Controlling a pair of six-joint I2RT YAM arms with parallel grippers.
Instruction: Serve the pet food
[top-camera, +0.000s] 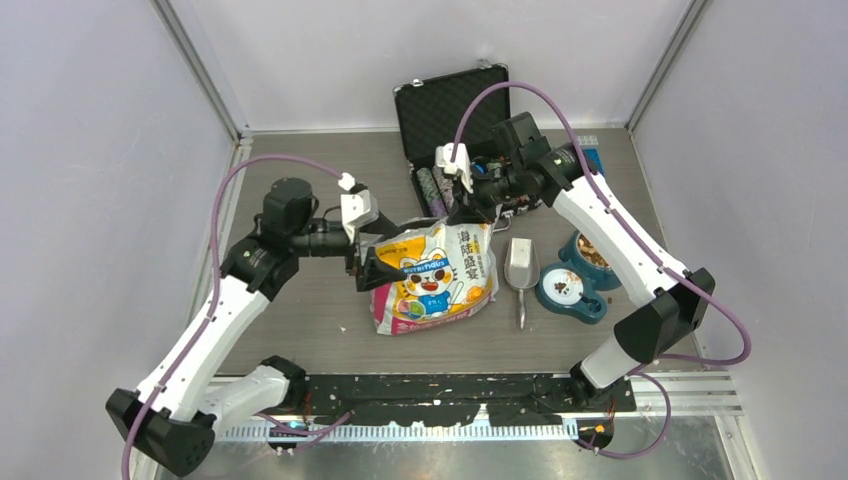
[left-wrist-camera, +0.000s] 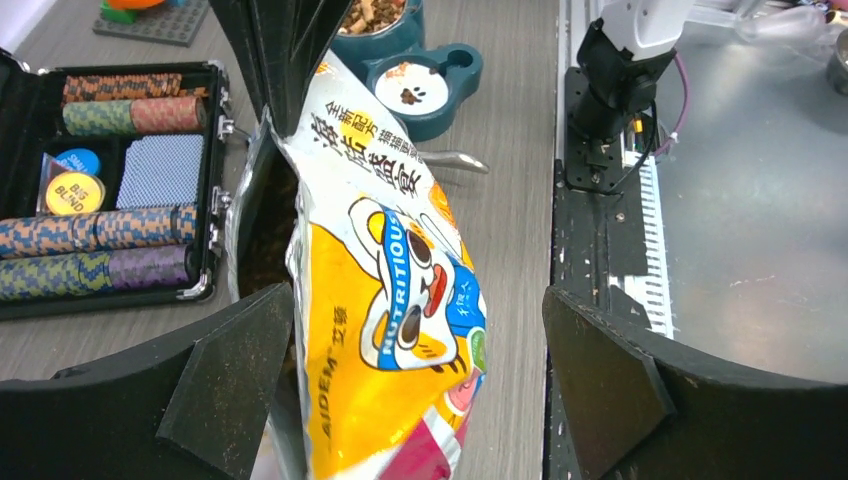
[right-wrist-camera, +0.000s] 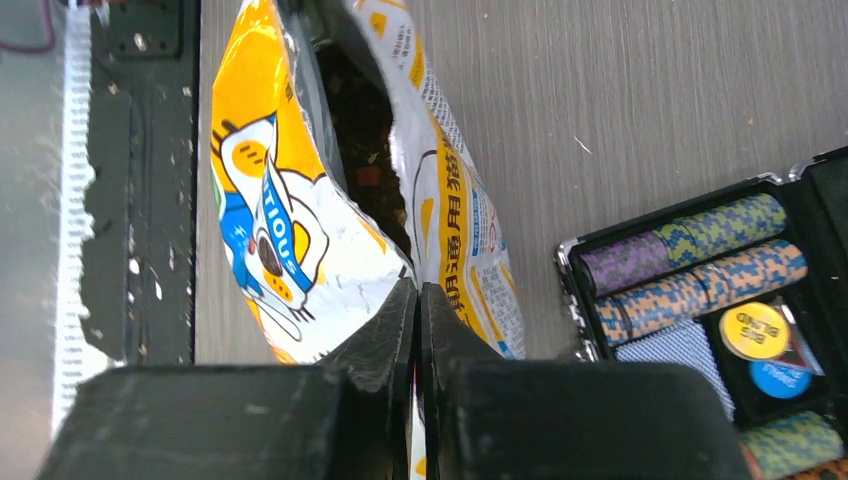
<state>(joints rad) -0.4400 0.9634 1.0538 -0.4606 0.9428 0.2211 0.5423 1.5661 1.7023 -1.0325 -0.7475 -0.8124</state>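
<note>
A: How do the jaws of the left gripper (left-wrist-camera: 420, 385) stand?
B: Spread wide. Its 2 dusty black fingers flank the bag (left-wrist-camera: 400, 300), which passes between them. 1 finger sits right at the bag's edge, the other is clear of it. Nothing is gripped.
A: And the right gripper (right-wrist-camera: 418, 300)?
B: Closed tight, pinching the bag's top rim between 2 wedge-shaped black fingers. The bag's mouth gapes.
A: Where is the pet food?
B: Dark nuggets of pet food (right-wrist-camera: 365, 150) show inside that open mouth. More lies in the far cup of the teal double bowl (top-camera: 545, 295), at 3 o'clock from the bag in the top view.
A: Materials?
B: The bag is glossy, crinkled foil, yellow and white, with a cartoon cat. A metal scoop (top-camera: 521, 265) lies flat between bag and bowl on the grey wood-grain table (top-camera: 300, 320). At 12 o'clock stands an open black case (top-camera: 440, 110) holding rolls of striped poker chips (right-wrist-camera: 690, 260).
A: Arm poses?
B: The left arm reaches in from 8 o'clock, elbow raised. The right arm arches in from 4 o'clock, passing over the bowl.
</note>
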